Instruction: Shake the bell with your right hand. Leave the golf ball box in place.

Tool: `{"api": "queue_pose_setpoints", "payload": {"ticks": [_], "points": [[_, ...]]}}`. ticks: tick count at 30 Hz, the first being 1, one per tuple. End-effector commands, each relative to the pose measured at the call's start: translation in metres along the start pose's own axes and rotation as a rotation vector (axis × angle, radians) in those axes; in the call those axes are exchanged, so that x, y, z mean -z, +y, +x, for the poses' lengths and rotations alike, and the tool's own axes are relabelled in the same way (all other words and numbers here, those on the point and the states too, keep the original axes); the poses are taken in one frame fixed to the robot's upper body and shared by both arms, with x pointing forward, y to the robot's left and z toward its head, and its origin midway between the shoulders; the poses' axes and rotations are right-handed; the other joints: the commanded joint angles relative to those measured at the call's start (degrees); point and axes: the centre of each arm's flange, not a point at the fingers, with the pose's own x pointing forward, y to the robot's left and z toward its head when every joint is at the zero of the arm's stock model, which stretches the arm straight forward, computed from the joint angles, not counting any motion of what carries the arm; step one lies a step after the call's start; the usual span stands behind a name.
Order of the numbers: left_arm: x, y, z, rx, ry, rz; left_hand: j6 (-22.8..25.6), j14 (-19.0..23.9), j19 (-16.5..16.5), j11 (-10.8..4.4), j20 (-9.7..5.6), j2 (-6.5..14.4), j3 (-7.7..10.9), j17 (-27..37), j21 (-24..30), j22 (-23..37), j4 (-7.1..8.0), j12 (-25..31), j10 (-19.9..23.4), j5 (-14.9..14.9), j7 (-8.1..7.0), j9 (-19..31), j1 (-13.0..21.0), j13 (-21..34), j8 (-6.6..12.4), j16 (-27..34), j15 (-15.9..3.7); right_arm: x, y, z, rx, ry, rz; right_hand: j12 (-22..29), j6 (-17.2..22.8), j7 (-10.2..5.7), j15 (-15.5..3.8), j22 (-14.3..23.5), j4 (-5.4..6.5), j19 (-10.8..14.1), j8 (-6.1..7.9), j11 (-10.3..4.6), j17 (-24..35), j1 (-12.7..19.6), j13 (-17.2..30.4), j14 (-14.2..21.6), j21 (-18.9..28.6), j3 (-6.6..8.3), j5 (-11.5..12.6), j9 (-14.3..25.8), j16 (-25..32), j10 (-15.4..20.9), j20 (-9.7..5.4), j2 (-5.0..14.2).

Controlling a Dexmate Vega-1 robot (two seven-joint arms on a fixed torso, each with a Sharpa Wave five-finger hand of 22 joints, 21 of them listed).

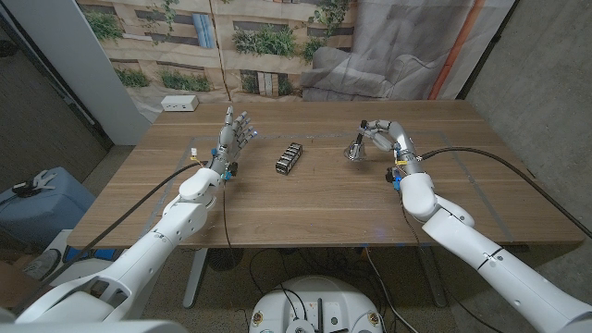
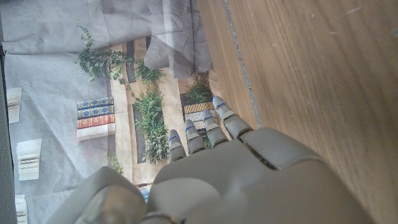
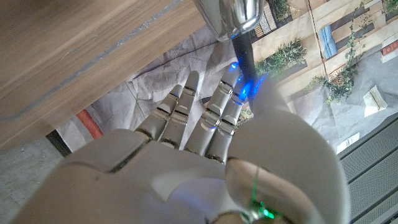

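A silver bell [image 1: 354,151] with a dark handle is on the right half of the wooden table [image 1: 305,203], tilted with its handle leaning toward my right hand [image 1: 381,134]. That hand grips the handle. In the right wrist view the dark handle [image 3: 242,53] runs between the thumb and fingers [image 3: 186,112], with the bell's shiny body [image 3: 233,15] beyond them. I cannot tell whether the bell touches the table. The dark golf ball box [image 1: 289,157] lies mid-table, left of the bell and apart from both hands. My left hand [image 1: 236,137] stands upright left of the box, its fingers [image 2: 208,127] apart and holding nothing.
A white box [image 1: 180,104] sits at the table's far left corner. A printed backdrop [image 1: 277,37] and grey cloth hang behind the far edge. Bare wood lies between the hands and the near edge.
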Motion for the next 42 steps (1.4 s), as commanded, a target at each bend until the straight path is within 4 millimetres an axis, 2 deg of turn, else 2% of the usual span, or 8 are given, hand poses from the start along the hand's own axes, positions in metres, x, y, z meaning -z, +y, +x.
{"api": "queue_pose_setpoints", "payload": {"ticks": [1,9,13,25,42], "points": [[-0.0001,-0.0001,0.0001,0.0,0.0,0.0,0.02,0.47,0.43,-0.41,0.03,0.57,-0.02,0.26,0.38,0.32,0.4,0.31,0.16,0.36,-0.45,0.25,0.1,0.29,0.34,0.31,-5.64,0.0004,0.0015,0.0073,-0.037,0.05,0.087,0.75,1.31,0.03,-9.7,0.08,-0.19,0.56,0.25,0.12,0.36,1.74,0.48,0.83,0.22,0.39,0.42,0.1,0.56,1.57,-2.3,1.02],[-0.0001,0.0,0.0001,0.0,0.0,0.0,-0.01,0.46,0.46,-0.19,0.05,0.57,-0.02,0.26,0.4,0.32,0.39,0.32,0.17,0.36,-0.45,0.25,0.1,0.29,0.32,0.31,-5.66,0.0009,0.0025,0.0127,-0.073,0.085,0.136,1.58,1.6,0.81,-9.75,0.09,-0.24,1.02,0.26,0.11,0.5,2.08,1.0,1.8,0.27,0.54,0.47,0.1,0.91,3.36,-2.93,1.18],[0.0,0.0,0.0001,0.0,0.0,0.0,0.0,0.45,0.47,-0.27,0.05,0.58,-0.02,0.26,0.4,0.32,0.4,0.33,0.2,0.36,-0.45,0.25,0.1,0.29,0.33,0.31,-5.65,0.0007,0.0035,0.0149,-0.103,0.111,0.185,1.92,1.9,1.15,-9.72,0.04,-0.29,-0.26,0.29,0.07,0.4,2.22,1.3,2.09,-0.33,0.67,0.51,0.1,0.8,4.05,-4.14,1.13],[0.0,0.0,0.0001,0.0,0.0,0.0,0.01,0.5,0.46,-0.26,0.06,0.58,-0.02,0.26,0.39,0.32,0.4,0.33,0.2,0.36,-0.45,0.25,0.1,0.29,0.33,0.32,-5.61,0.0019,0.0081,0.0162,-0.116,0.136,0.25,2.66,2.2,2.13,-9.87,-0.04,-0.49,-0.44,0.22,0.08,0.57,2.84,1.88,3.16,-0.46,0.89,0.63,0.1,1.21,5.53,-4.26,1.19],[0.0,-0.0001,0.0001,0.0,0.0,0.0,0.02,0.46,0.47,-0.37,0.07,0.57,-0.01,0.26,0.4,0.32,0.39,0.32,0.17,0.36,-0.45,0.25,0.1,0.28,0.34,0.31,-5.65,-0.0037,0.0099,0.015,0.026,-0.096,0.029,2.66,2.23,2.05,-9.67,-0.05,-0.43,-0.17,0.0,0.21,0.52,3.02,2.3,3.65,-0.4,0.9,0.52,0.1,1.12,5.32,-4.52,0.89]]}}
